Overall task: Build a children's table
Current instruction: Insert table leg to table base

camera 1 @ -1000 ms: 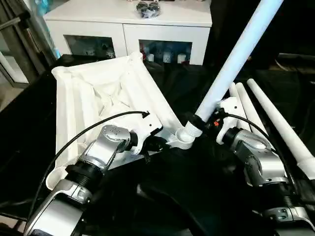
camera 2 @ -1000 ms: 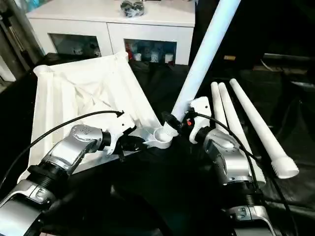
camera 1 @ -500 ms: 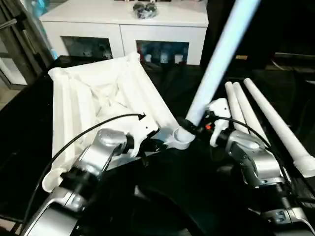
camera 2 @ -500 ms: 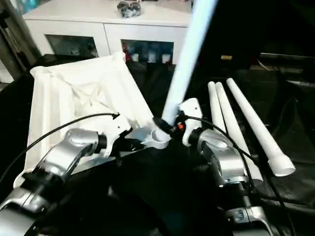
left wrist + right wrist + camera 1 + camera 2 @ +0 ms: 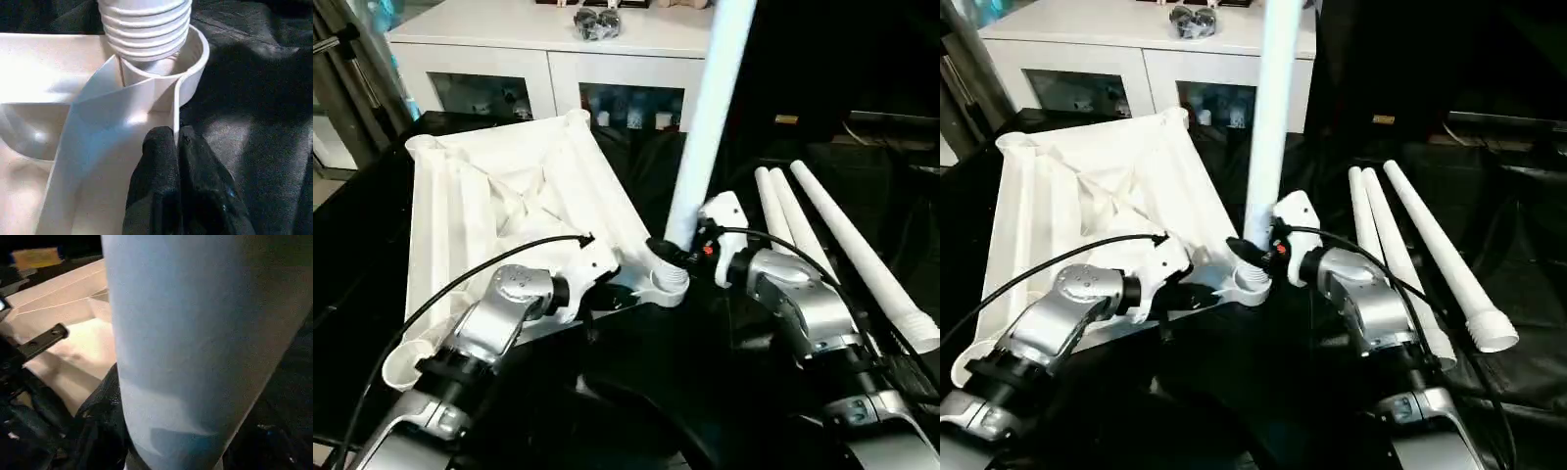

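The white tabletop (image 5: 509, 186) lies underside up on black cloth, its ribs showing. My left gripper (image 5: 176, 134) is shut on the thin rim wall right beside the near corner socket (image 5: 195, 54). A long white leg (image 5: 710, 98) stands almost upright, its threaded end (image 5: 146, 24) sitting in that socket. My right gripper (image 5: 677, 253) is shut on the leg just above the thread, with one black finger (image 5: 98, 406) showing beside the tube in the right wrist view.
Three loose white legs (image 5: 842, 245) lie side by side on the cloth to the right. A white cabinet with glass doors (image 5: 558, 59) stands behind the tabletop, with a dark object (image 5: 597, 22) on top. Black cloth (image 5: 656, 392) covers the near area.
The held leg has swung from leaning right to nearly upright over the corner socket, my right gripper moving with it. My left gripper stays pinched on the rim.
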